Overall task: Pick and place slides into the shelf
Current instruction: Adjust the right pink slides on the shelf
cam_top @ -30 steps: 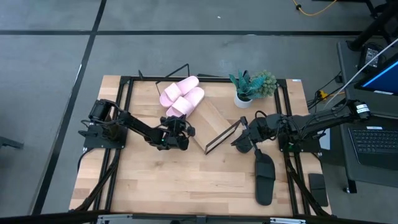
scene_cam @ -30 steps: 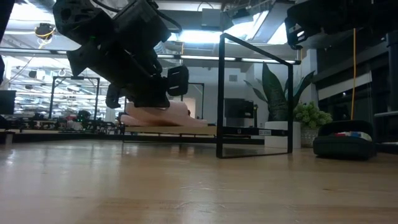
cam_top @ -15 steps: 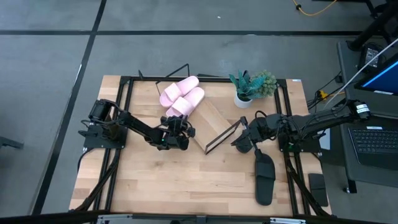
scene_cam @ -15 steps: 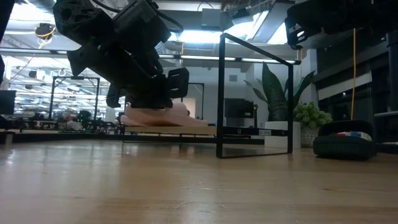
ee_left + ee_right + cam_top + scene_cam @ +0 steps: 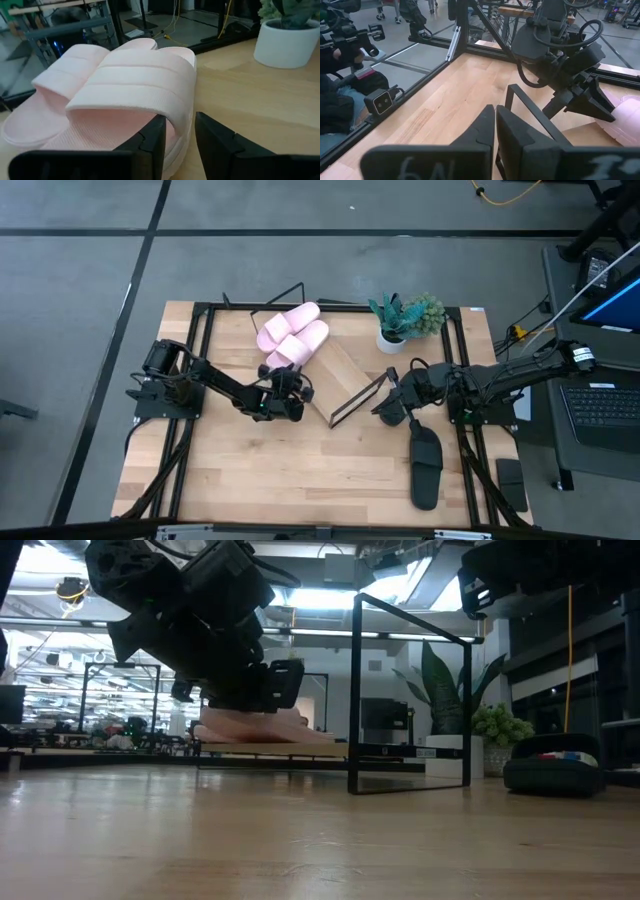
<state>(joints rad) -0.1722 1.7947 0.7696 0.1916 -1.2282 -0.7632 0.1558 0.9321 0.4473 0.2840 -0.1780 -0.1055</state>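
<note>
Left gripper (image 5: 291, 396) low over table, just off near end of pink slides (image 5: 292, 336); fingers (image 5: 150, 140) slightly spread, edge of closest pink sole between them, contact hard to judge. Pink pair lies side by side on upper end of shelf (image 5: 340, 370) (slanted board, black wire frame). Right gripper (image 5: 386, 412) beside shelf's right edge, fingers pressed together, empty. Black slide (image 5: 425, 466) on table by right arm, well apart from shelf.

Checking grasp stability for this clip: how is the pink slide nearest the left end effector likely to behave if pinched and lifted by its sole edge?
The pink slide looks thick and foamy, so probably light and slightly squashy under the left end effector. Its matte ribbed strap suggests little slipping. Held by one edge, it may sag or pivot.
</note>
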